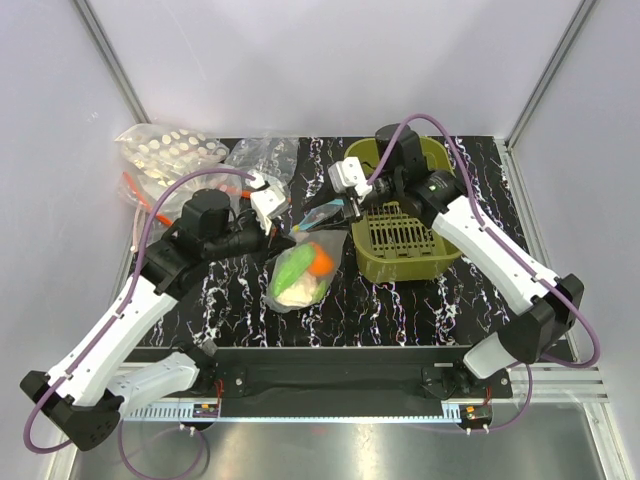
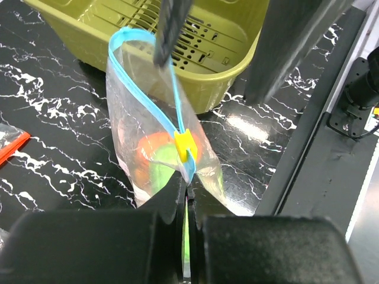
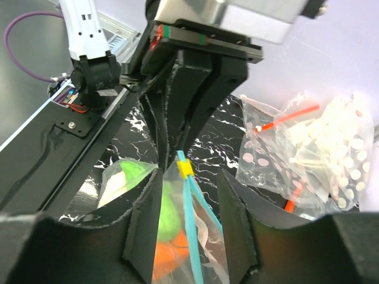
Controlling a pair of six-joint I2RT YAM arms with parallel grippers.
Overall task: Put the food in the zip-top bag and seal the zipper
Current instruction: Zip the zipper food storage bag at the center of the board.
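The limp, light bag (image 1: 300, 275), food (image 2: 155, 157) inside, hangs beside the basket (image 1: 405, 245) with the left gripper (image 2: 186, 184) pinched shut on its stiffer zipper (image 2: 177, 100), likely the surest hold, and the right gripper (image 3: 188, 180) half-open astride it.

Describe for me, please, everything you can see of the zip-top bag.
The zip-top bag is clear, thin, crinkled plastic with a teal-blue zipper carrying a yellow slider. Orange, green and cream food shows through it. It hangs above the black marbled table beside the olive basket, mouth edge raised and gaping at its far end. The left tool pinches the slider end; the right tool straddles the strip, open.
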